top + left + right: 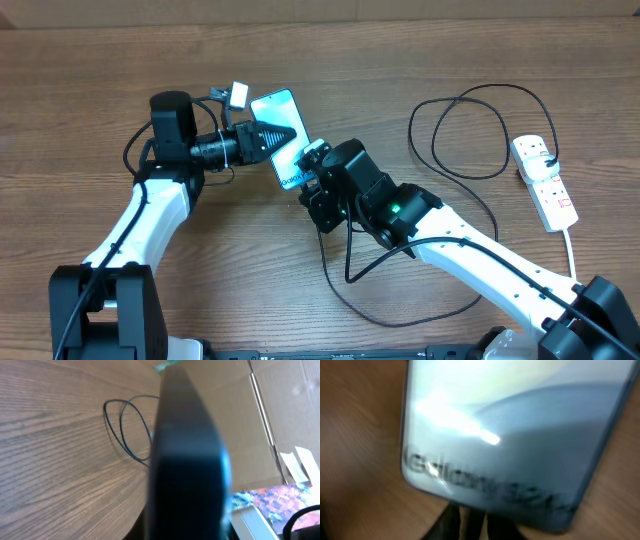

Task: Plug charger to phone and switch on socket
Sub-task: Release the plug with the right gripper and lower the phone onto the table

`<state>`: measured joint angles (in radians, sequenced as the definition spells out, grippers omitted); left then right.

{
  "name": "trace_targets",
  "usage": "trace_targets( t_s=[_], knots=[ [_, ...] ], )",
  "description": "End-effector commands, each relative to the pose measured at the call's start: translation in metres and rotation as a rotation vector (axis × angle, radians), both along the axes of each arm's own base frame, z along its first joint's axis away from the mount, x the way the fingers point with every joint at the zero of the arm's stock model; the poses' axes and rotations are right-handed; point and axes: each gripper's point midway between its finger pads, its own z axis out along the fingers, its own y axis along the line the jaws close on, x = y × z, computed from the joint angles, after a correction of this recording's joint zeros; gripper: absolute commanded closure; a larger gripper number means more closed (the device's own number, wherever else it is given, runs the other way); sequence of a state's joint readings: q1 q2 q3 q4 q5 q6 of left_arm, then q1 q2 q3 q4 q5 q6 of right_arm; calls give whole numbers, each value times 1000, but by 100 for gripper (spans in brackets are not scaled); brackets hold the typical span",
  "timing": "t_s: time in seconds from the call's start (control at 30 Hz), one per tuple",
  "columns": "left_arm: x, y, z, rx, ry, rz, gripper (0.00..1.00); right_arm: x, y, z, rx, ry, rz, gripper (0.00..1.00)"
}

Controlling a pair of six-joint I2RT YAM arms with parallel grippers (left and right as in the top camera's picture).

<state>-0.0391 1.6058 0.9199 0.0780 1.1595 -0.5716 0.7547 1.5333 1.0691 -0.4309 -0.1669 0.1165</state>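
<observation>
My left gripper (280,136) clamps the phone (275,103) mid-body; my right gripper (313,165) sits at its near end, opening unclear

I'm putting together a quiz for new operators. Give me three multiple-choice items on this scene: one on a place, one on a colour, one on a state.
1. Where on the table is the power strip?
A) far right
B) far left
C) dead centre

2. What colour is the charger cable?
A) white
B) red
C) black

3. The phone is:
A) lying alone on the table
B) held in the left gripper
C) resting on the power strip

Answers:
1 A: the overhead view shows it at the right, apart from both arms.
2 C: its thin loops are black against the wood.
3 B: the gripper closes across the phone, whose edge fills the left wrist view.
</observation>
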Motion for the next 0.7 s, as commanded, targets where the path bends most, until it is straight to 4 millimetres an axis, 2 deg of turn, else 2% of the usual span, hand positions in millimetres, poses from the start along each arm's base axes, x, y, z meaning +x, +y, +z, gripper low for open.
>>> trace_targets(
  t_s=[0.0,0.07,0.13,0.17,0.2,0.27,0.3,0.37,0.4,0.43,0.53,0.67],
  knots=[
    [-33,-26,-4,-50,71,-130,96,15,13,61,106,-104,10,73],
    [-22,-23,-12,-13,98,-60,96,5,10,62,103,-72,30,73],
    [-14,-20,-20,22,137,10,96,-4,2,66,92,-59,31,67],
    [-11,-20,-24,37,160,40,96,-6,-1,71,92,-62,27,61],
    [-8,-20,-29,55,194,78,96,-8,-6,77,96,-68,21,46],
    [-5,-24,-40,86,273,142,96,-12,-20,97,117,-89,1,41],
    [-6,-27,-44,98,307,163,96,-14,-27,108,133,-97,-16,35],
    [-9,-39,-49,123,334,180,96,-21,-43,133,166,-124,-44,14],
    [-10,-45,-51,140,333,187,96,-25,-50,142,177,-140,-52,6],
    [-12,-51,-52,157,322,180,96,-30,-57,151,188,-153,-59,2],
    [-23,-61,-52,234,267,103,96,-46,-79,163,191,-162,-79,0],
    [-56,-47,-66,416,241,-88,96,-63,-98,160,161,-130,-96,0]
  ],
)
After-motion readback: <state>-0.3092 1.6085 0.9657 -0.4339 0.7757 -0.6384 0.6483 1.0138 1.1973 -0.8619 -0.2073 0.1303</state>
